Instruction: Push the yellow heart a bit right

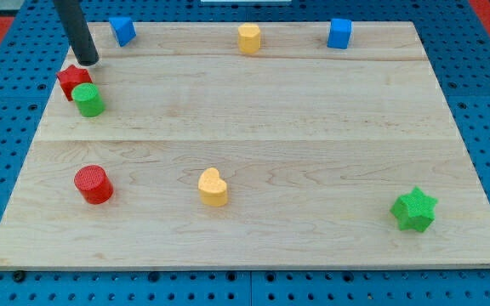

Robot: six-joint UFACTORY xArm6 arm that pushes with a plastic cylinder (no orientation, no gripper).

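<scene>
The yellow heart [213,187] lies on the wooden board [253,136] at the lower middle-left. My tip [88,61] is at the upper left of the board, just above the red star [73,81] and far up and left of the yellow heart. The rod rises from the tip toward the view's top left.
A green cylinder [88,100] touches the red star's lower right. A red cylinder [94,184] sits left of the heart. Two blue blocks, one at the left [122,31] and one at the right [339,33], and a yellow hexagonal block line the top edge. A green star [414,209] is at lower right.
</scene>
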